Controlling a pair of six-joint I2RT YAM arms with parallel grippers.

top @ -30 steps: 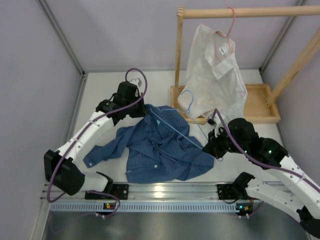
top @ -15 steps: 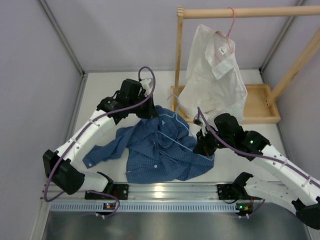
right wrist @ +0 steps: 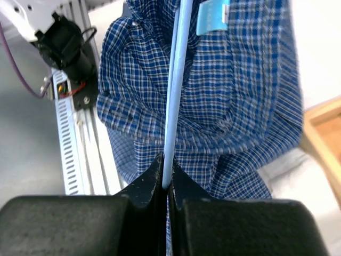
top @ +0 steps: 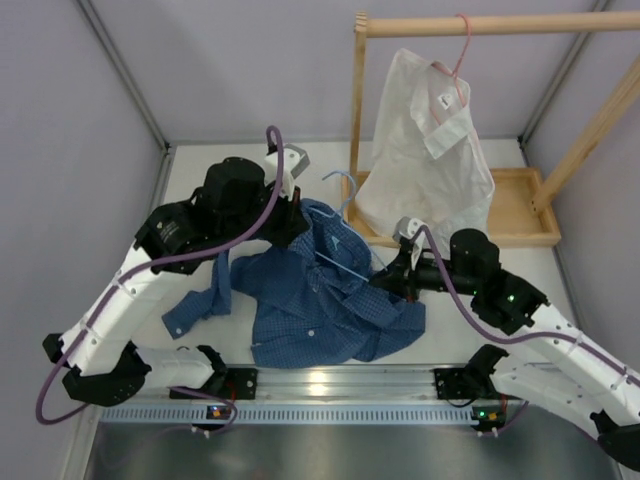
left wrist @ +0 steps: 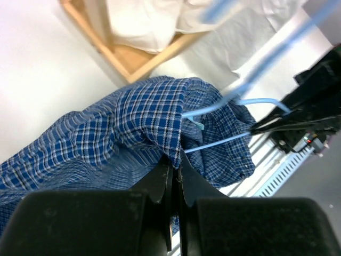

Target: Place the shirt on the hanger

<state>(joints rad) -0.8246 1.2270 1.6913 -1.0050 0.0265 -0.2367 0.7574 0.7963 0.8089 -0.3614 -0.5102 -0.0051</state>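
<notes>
Pinching a raised fold of the shirt (left wrist: 122, 122), the left tool (left wrist: 173, 166) has its fingers pressed together on the checked cloth. The right tool (right wrist: 165, 178) is closed tight on the thin wire of the hanger (right wrist: 178, 80), which runs into the shirt. Most of the shirt lies crumpled on the tabletop (top: 183, 165) between both arms, near the wooden rack (top: 357, 100).

left hand (left wrist: 173, 161) clamped, right hand (right wrist: 165, 173) clamped
</notes>
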